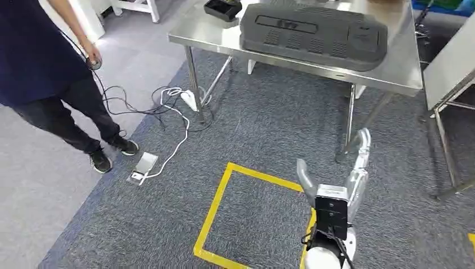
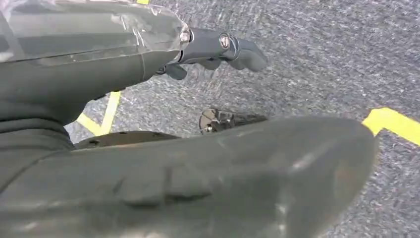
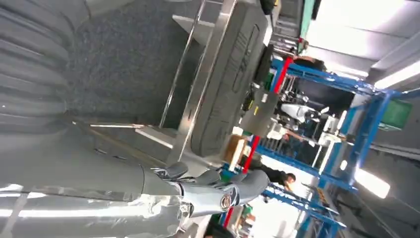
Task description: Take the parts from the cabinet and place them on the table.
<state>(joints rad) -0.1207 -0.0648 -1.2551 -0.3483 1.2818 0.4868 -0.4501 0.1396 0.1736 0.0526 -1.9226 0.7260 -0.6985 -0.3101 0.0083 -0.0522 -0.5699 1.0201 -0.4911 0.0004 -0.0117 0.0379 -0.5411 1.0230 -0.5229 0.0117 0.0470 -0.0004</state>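
While a large grey part (image 1: 313, 35) and a small black tray (image 1: 223, 9) already lay on the far table (image 1: 400, 70), both hands held nothing. The right hand (image 1: 336, 168) was raised, fingers apart; the left hand hung low near the yellow floor tape (image 1: 215, 210) and looked loosely spread too, though its view was blurred. Whether more parts remained was unclear. A person (image 1: 53, 73) stood at left.

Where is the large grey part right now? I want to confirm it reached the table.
In the head view, the large grey part lies flat on the steel table ahead, beside a small black tray.
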